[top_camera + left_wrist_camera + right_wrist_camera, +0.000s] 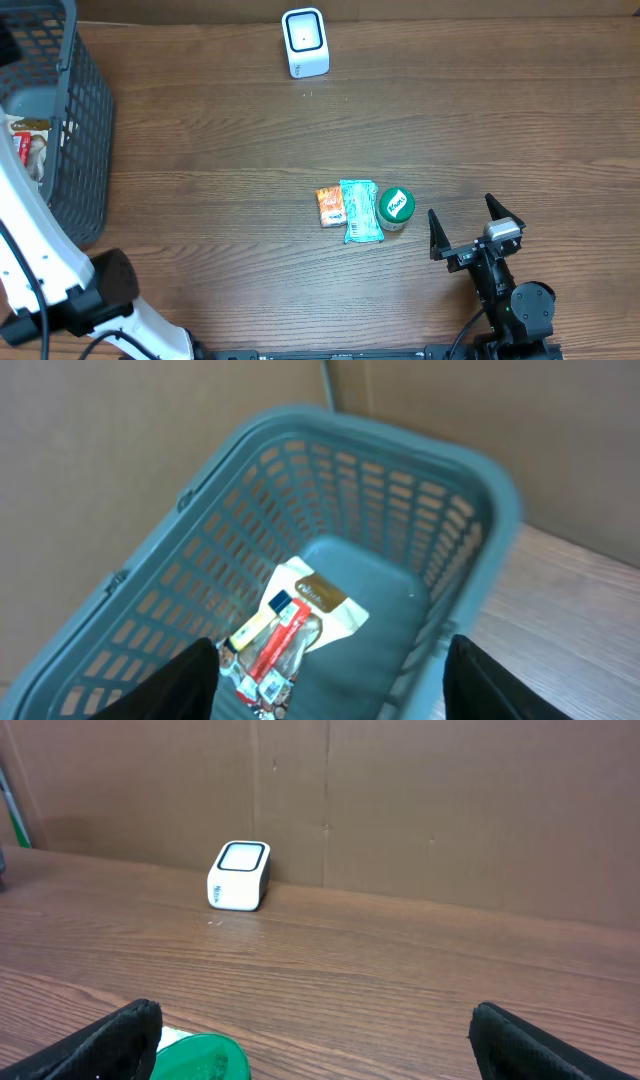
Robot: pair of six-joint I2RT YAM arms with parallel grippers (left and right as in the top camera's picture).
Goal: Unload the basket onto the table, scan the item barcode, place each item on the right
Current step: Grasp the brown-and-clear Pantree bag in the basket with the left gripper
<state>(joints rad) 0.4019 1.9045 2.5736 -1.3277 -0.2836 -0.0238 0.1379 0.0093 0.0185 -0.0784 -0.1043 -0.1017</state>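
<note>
The white barcode scanner (304, 42) stands at the table's far edge, also in the right wrist view (239, 875). Packaged items (283, 635) lie in the bottom of the grey-blue basket (400, 445): a clear bag with a red stripe, a yellow stick and a white-brown label. My left gripper (332, 650) hangs open above them, with nothing between its fingers. On the table lie an orange packet (330, 206), a teal packet (361, 211) and a green-lidded tub (396, 206). My right gripper (461, 210) stands open just right of the tub, holding nothing.
The basket (85, 110) fills the left end of the table, and my white left arm (30, 250) reaches over it. A brown cardboard wall (450, 810) backs the table behind the scanner. The tub's green lid (200, 1058) shows by my right gripper's left finger.
</note>
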